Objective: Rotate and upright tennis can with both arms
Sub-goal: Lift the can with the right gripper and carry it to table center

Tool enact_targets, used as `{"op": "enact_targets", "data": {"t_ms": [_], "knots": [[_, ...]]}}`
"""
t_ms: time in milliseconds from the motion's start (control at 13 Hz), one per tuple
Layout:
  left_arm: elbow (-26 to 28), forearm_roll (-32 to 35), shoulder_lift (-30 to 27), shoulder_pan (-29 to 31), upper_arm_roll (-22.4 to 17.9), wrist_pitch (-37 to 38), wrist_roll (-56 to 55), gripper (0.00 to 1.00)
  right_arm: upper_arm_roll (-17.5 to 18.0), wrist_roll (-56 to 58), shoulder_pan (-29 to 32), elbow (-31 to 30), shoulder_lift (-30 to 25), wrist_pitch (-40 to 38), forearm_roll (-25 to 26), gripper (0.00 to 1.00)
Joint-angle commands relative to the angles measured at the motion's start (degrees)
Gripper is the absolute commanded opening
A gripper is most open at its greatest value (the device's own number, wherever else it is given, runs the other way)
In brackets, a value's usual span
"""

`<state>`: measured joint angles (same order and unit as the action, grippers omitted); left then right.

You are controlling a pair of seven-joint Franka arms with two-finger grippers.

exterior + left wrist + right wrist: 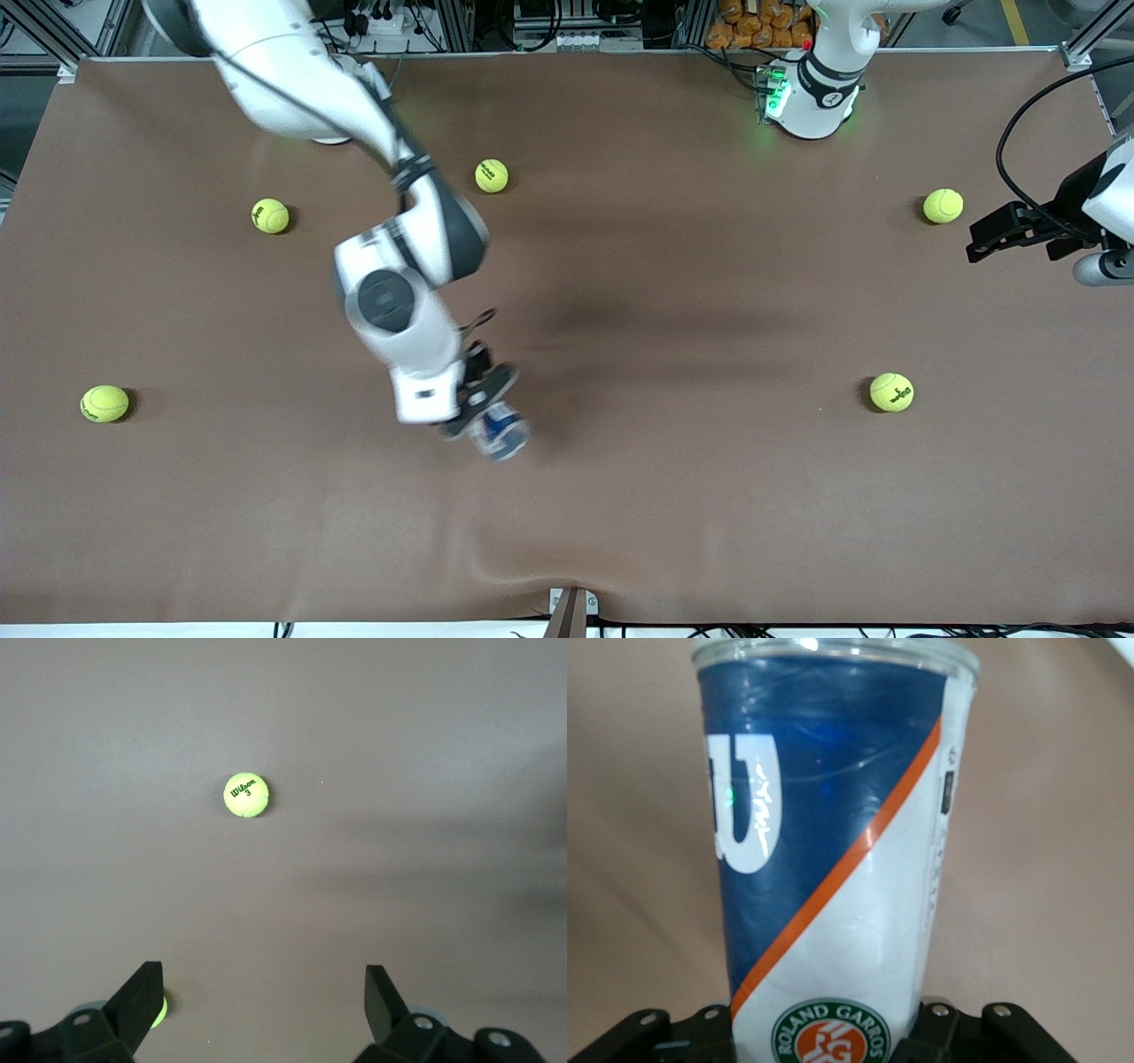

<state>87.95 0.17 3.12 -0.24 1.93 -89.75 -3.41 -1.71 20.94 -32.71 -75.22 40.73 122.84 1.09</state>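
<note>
My right tool (483, 416) is just below the middle of the front picture. It is clamped on the can (501, 431). In the right wrist picture the can (833, 859) fills most of the frame. Its white end with a round green and orange badge sits between the black fingers (943, 1028) at the bottom edge. The blue part with a big white letter and the shiny rim point away from the tool. An orange stripe runs slantwise between the blue and the white. In the front picture I see only the blue end of the can poking out under the tool, over the brown table (673, 496).

My left tool (1005, 232) waits at the right edge of the front picture, up in the air over the table. Its fingers (142, 997) are spread wide with nothing between them. In the left wrist picture one ball (246, 795) lies on the table above the middle of the frame. A bit of another ball (159, 1013) peeks out beside one finger at the lower left.

In the front picture five yellow-green balls lie about: one at upper middle (492, 175), one at upper left (270, 215), one at far left (104, 403), one at upper right (943, 206) and one at lower right (891, 392).
</note>
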Motion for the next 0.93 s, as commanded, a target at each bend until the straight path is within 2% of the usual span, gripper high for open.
{"op": "enact_targets", "data": {"t_ms": [0, 232, 386, 463, 540, 849], "knots": [[-0.3, 0.3, 0.1, 0.5, 0.4, 0.7, 0.3, 1.0, -0.7, 1.1, -4.8, 0.2, 0.7, 1.7, 3.3, 0.49], [-0.1, 0.3, 0.2, 0.7, 0.4, 0.7, 0.3, 1.0, -0.7, 0.5, -12.9, -0.9, 2.5, 1.9, 8.5, 0.49], [-0.1, 0.3, 0.2, 0.5, 0.3, 0.7, 0.4, 1.0, -0.7, 0.5, -16.4, -3.5, 3.3, 4.4, 13.1, 0.49], [-0.1, 0.3, 0.4, 0.5, 0.3, 0.8, 0.4, 1.0, -0.7, 0.5, -17.8, -4.8, 4.1, 6.3, 13.8, 0.49], [-0.3, 0.3, 0.6, 0.3, 0.4, 0.7, 0.4, 1.0, -0.7, 0.6, -18.4, -5.2, 5.6, 8.2, 14.3, 0.53], [-0.2, 0.2, 0.7, 0.8, 0.3, 0.8, 0.6, 1.0, -0.7, 0.5, -19.6, -5.1, 9.9, 13.4, 16.3, 0.54]]}}
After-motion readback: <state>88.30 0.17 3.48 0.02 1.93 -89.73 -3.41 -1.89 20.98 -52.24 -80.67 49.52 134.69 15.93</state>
